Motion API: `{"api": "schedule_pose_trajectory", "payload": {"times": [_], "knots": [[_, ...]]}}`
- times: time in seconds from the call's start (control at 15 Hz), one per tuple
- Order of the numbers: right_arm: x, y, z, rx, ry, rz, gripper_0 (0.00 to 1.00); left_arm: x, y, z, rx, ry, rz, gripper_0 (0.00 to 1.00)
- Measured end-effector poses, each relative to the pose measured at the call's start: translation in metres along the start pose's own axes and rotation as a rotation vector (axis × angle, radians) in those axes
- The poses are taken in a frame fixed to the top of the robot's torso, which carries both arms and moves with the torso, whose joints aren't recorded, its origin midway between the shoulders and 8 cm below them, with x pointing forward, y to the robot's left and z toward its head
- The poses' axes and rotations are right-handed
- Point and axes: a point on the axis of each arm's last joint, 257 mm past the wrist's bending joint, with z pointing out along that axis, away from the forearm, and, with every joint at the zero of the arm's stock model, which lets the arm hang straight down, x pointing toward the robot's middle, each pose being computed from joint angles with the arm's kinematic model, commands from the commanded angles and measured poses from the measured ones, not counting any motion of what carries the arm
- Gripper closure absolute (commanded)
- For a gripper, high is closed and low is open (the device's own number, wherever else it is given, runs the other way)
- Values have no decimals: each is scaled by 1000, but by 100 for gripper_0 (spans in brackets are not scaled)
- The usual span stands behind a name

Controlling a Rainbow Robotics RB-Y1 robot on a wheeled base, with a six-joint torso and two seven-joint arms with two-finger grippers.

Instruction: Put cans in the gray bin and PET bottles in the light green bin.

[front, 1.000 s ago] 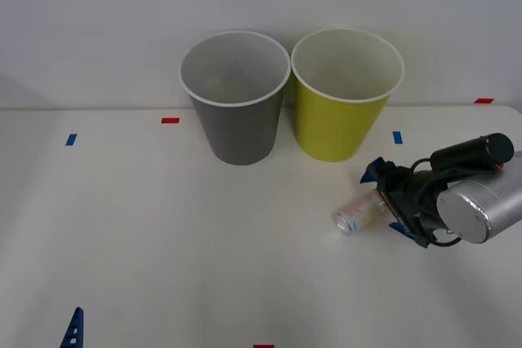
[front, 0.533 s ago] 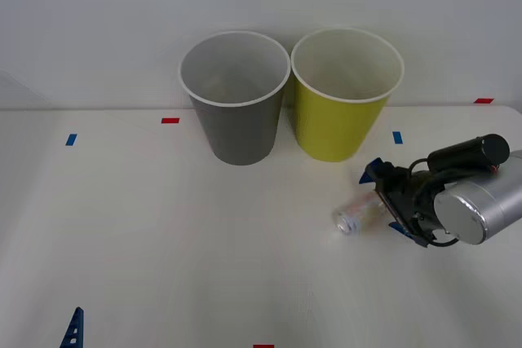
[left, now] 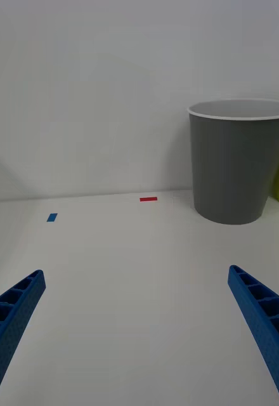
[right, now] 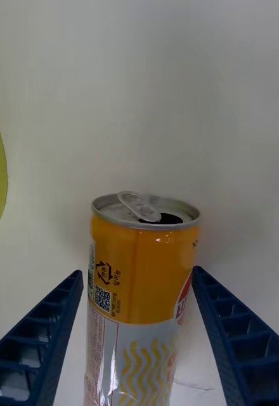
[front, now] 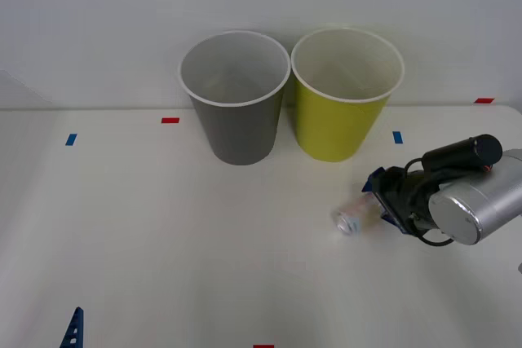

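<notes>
The can (front: 354, 217) lies on its side on the table, in front of and slightly right of the light green bin (front: 346, 112), silver bottom pointing left. In the right wrist view the can (right: 139, 279) shows its orange band and opened tab. My right gripper (front: 382, 202) is open around it, one blue finger (right: 41, 333) on each side with narrow gaps. The gray bin (front: 236, 112) stands left of the green one, touching it. My left gripper (left: 136, 273) hangs open over the near left of the table, facing the gray bin (left: 236, 165).
Small red (front: 170, 120) and blue (front: 71, 139) tape marks dot the white table. A white wall rises right behind both bins. One left finger (front: 73, 330) pokes in at the bottom left corner of the front view.
My right gripper's fingers have drawn closer together around the can. The can still lies in nearly the same spot. The left arm has not moved.
</notes>
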Motion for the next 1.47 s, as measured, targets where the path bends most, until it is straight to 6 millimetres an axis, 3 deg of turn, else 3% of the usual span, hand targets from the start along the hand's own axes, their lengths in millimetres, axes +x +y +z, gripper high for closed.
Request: {"api": "schedule_pose_trajectory", "payload": {"times": [0.67, 1.13, 1.47], "knots": [[-2, -3, -3, -1, -12, -40, 100, 0, 0, 0, 0, 0, 0, 0], [6, -5, -56, -173, -109, -339, 100, 0, 0, 0, 0, 0, 0, 0], [11, 11, -83, -251, -231, -623, 100, 0, 0, 0, 0, 0, 0, 0]]}}
